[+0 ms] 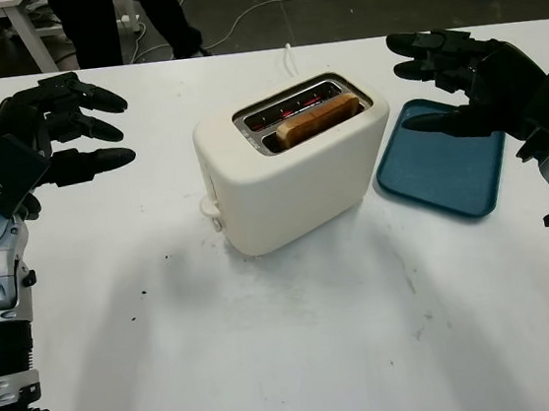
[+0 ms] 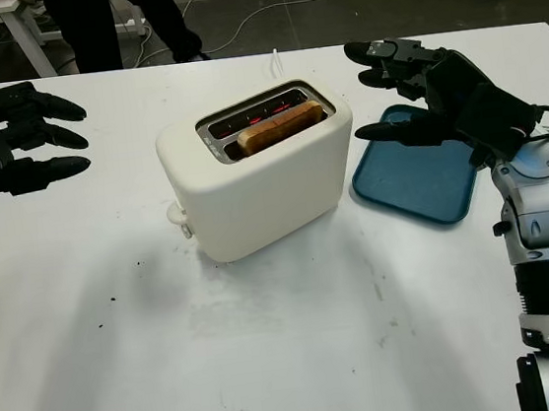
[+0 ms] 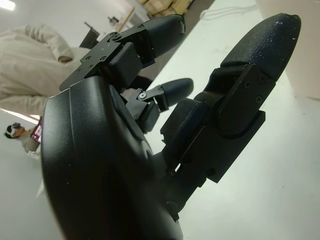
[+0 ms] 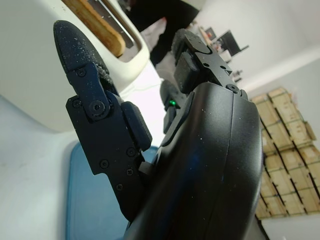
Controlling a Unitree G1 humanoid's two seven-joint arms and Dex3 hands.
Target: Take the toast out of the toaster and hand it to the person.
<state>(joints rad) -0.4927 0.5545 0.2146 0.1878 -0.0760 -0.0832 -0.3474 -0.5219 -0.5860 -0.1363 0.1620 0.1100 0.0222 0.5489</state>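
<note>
Right hand: the black three-finger right hand (image 2: pixel 420 90) hangs over the far corner of the tray, just beside the toaster's right end. It is open and grasps nothing. Being the nearer hand to the bread, it looks the likelier one to reach in.

Left hand: the black three-finger left hand (image 1: pixel 53 131) is raised above the table, well apart from the toaster on its left side. It is open too and holds nothing; it seems merely ready, not at work.

Toast: the golden-brown slice of toast (image 1: pixel 316 119) stands on edge in the nearer slot, its top crust poking above the rim. That raised edge is the part a hand could pinch.

Toaster: the cream-white, rounded two-slot toaster (image 1: pixel 290 169) sits at the middle of the table, turned at an angle. The farther slot glows red inside, so the top may be hot.

Tray: the dark teal flat plastic tray (image 1: pixel 444 171) lies to the right of the toaster, touching or nearly touching it.

Table: the white table (image 1: pixel 273 364) carries everything, with a few dark crumbs on it.

Person: dark-trousered legs (image 1: pixel 95 23) stand beyond the far edge, presumably waiting for the handover.

Progress: nothing lifted yet.
</note>
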